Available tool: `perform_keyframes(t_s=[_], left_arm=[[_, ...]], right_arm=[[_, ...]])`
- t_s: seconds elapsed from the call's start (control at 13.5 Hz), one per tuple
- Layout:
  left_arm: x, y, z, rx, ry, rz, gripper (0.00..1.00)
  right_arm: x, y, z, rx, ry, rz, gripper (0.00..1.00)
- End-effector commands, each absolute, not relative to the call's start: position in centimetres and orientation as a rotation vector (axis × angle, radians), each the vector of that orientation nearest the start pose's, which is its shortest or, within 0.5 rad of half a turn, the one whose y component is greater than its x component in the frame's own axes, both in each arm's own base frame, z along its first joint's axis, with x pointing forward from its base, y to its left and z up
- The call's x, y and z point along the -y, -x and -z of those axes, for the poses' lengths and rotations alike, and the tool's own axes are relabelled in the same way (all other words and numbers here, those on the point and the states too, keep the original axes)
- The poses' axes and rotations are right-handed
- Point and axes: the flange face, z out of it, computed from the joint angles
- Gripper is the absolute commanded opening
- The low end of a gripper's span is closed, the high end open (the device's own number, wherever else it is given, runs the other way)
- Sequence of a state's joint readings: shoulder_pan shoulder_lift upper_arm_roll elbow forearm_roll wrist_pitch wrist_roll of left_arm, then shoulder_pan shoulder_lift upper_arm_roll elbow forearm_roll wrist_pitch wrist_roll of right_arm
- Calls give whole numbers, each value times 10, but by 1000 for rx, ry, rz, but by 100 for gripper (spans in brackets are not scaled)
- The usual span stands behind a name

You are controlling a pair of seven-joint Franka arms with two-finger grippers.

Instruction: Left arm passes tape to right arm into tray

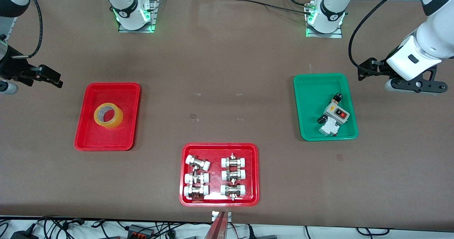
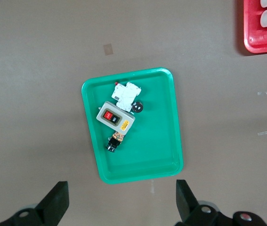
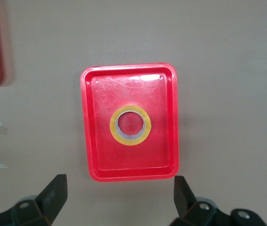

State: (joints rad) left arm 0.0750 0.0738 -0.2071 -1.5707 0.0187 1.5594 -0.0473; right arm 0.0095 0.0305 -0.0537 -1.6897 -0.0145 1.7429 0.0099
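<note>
Fingers of both grippers, left [image 2: 119, 202] and right [image 3: 119, 200], spread wide, empty (bases cut off); tape [image 1: 108, 115] in tray [image 1: 82, 132].

Tape [image 1: 108, 115] in tray [image 1: 85, 125] — flat

Bright, even overhead light. The brown counter [image 1: 227, 90] looks matte with soft, faint shadows. White glare streaks the red tray [image 3: 88, 141] floor. All three views are sharp.
</note>
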Motion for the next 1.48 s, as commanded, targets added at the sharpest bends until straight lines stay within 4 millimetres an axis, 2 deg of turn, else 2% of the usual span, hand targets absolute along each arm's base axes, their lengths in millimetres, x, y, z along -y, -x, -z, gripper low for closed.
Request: perform_keyframes(t_s=[0.0, 0.22, 1.4], left_arm=[[66, -569, -588, -169, 3143, -115, 100], [66, -569, -588, -169, 3143, -115, 100], [65, -569, -588, -174, 3145, -112, 100]], right_arm=[[30, -567, -570, -89, 3155, 26, 100], [22, -567, -568, -45, 3154, 17, 100], [25, -553, -584, -29, 3158, 14, 100]])
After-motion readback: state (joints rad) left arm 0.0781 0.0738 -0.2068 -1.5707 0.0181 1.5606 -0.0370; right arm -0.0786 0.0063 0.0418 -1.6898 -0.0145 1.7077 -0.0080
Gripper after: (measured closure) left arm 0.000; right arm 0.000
